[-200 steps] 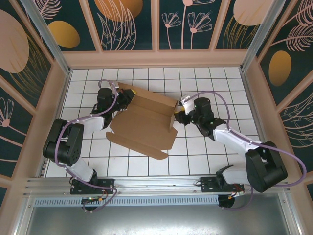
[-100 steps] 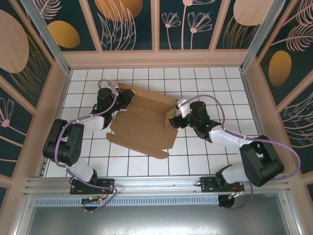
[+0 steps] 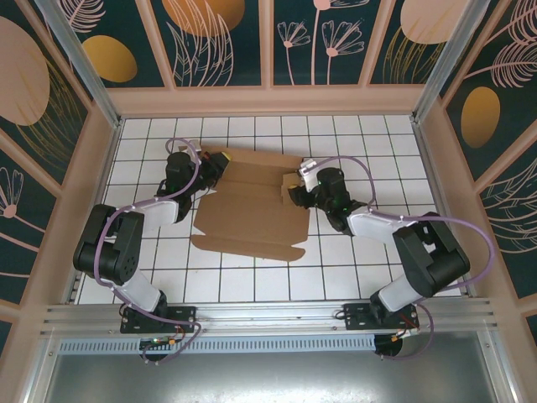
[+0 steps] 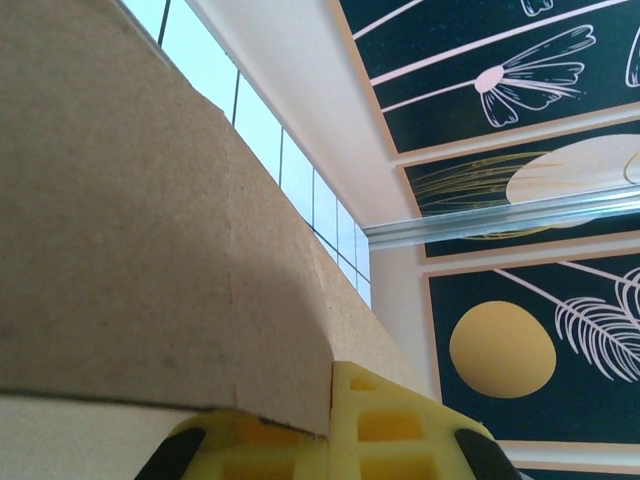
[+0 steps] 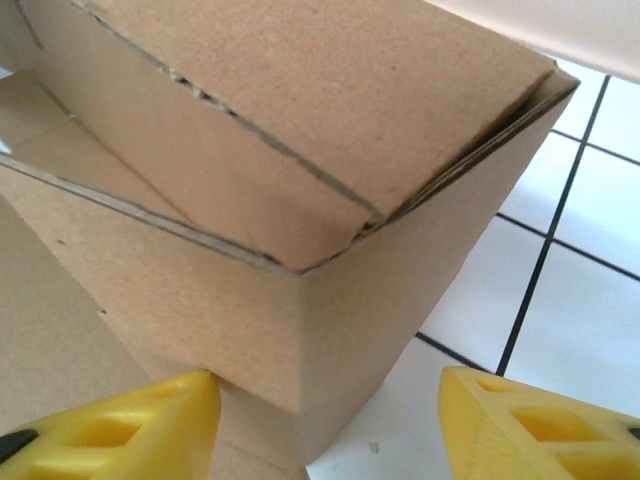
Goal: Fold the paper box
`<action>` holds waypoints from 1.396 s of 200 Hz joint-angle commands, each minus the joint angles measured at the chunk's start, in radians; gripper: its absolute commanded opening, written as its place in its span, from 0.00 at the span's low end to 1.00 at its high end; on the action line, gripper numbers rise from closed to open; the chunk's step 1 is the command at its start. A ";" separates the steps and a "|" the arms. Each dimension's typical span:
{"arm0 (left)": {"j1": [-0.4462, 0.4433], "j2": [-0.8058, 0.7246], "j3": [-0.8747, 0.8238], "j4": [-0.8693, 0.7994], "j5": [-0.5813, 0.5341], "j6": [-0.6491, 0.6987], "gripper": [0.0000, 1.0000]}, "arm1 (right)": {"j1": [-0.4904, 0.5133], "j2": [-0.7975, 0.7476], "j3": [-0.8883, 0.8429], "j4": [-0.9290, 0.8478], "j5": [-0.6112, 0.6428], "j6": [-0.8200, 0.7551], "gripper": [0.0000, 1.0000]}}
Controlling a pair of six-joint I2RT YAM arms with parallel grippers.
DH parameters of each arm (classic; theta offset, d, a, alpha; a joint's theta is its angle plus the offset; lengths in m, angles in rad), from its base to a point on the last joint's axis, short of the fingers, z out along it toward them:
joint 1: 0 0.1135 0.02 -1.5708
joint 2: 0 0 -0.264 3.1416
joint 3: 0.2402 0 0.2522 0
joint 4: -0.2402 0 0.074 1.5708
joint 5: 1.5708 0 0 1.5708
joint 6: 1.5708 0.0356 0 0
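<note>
The paper box [image 3: 247,214] is brown cardboard lying mid-table, with its back walls partly raised and a wide flat panel toward the front. My left gripper [image 3: 211,165] is at the box's back left end. In the left wrist view the yellow fingers [image 4: 400,430] are shut on a cardboard wall [image 4: 150,230]. My right gripper [image 3: 294,189] is at the box's right back corner. In the right wrist view that raised corner [image 5: 300,150] stands between the open jaws of the right gripper [image 5: 325,425]. The left finger is against the cardboard and the right finger [image 5: 530,430] stands apart over white tile.
The floor is white tile [image 3: 361,260] enclosed by beige walls with dark floral panels [image 3: 218,42]. A metal rail [image 3: 268,315] runs along the near edge by both arm bases. Bare tiles lie in front of and to the right of the box.
The right gripper has moved left and back to the box's right corner. The box has swung so its front edge lies level. The left gripper has kept its grip.
</note>
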 commanded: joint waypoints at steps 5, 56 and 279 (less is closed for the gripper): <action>-0.005 -0.024 -0.020 -0.057 0.053 -0.003 0.00 | 0.000 0.043 0.039 0.082 0.102 -0.008 0.57; -0.006 -0.024 -0.008 -0.110 0.071 0.001 0.00 | -0.016 0.097 0.078 0.156 0.067 -0.116 0.60; -0.004 -0.014 0.033 -0.172 0.104 -0.029 0.00 | -0.066 0.298 0.251 0.125 0.029 -0.145 0.39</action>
